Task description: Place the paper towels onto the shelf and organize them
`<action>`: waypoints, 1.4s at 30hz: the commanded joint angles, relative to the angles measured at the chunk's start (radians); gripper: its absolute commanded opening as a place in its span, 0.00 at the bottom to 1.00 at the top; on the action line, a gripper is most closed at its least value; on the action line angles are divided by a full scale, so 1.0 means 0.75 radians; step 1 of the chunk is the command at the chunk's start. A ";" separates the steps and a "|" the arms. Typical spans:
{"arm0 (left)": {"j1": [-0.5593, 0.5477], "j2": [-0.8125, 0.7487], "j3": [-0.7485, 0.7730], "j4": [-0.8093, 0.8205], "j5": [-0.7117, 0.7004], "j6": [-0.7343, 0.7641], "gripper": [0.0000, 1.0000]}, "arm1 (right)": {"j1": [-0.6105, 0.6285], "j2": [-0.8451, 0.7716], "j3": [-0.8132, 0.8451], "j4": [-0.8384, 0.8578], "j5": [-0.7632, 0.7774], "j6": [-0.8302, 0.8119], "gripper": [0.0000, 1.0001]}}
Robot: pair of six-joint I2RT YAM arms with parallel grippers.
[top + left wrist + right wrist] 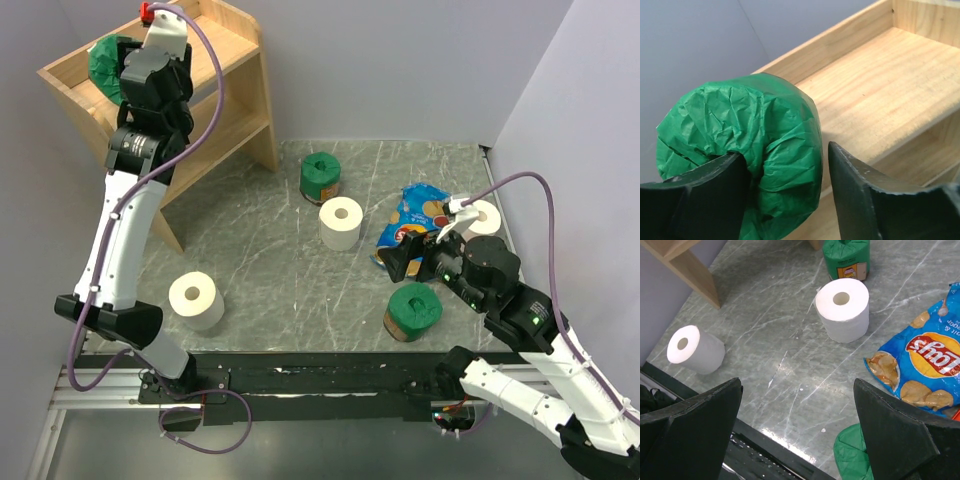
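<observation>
A: Paper towels, six rolls. One green-wrapped roll (755, 130) is at the left end of the top tier of the shelf (238, 42). The other five stand on the desk (270, 270). The far green roll (321, 178) and the middle white roll (341, 222) are mid-desk, and the left white roll (196, 300) is near the left arm. The near green roll (412, 310) and the half-hidden right white roll (487, 214) are by the right arm, next to a chip bag (415, 215).

B: And the grippers?

A: The left gripper (785, 195) has its jaws partly spread around the green-wrapped roll. One finger (700, 195) lies against the wrap and the other finger (865, 200) is just clear of it, so no pinch is evident. The right gripper (797, 425) has its jaws spread wide and holds nothing. It hangs over the desk above the near green roll.

B: What could go wrong from here?

A: Most likely the withdrawal. The touching finger may snag the crinkly wrap and drag the roll toward the shelf's edge, and the low rim might not stop it. The fingers hide whether the roll sits flat on the board, so it may also tip or roll once it is free. A loose placement at this end would also crowd the rolls that have yet to go beside it.
</observation>
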 commanded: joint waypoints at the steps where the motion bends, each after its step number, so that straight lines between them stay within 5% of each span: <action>1: 0.022 -0.018 0.054 0.121 -0.085 0.007 0.67 | 0.004 -0.009 0.047 0.002 0.005 -0.017 1.00; 10: 0.043 -0.018 0.098 0.190 -0.085 0.039 0.80 | 0.004 0.023 0.110 -0.051 -0.056 -0.033 1.00; 30: 0.043 -0.012 0.119 0.233 -0.042 0.054 0.83 | 0.002 0.042 0.194 -0.057 -0.122 0.014 1.00; 38: 0.039 -0.056 0.099 0.131 0.046 -0.091 0.83 | 0.004 0.046 0.182 -0.047 -0.124 0.026 1.00; 42: 0.010 -0.248 -0.075 0.090 0.256 -0.271 0.84 | 0.004 0.050 0.128 -0.012 -0.112 0.049 0.99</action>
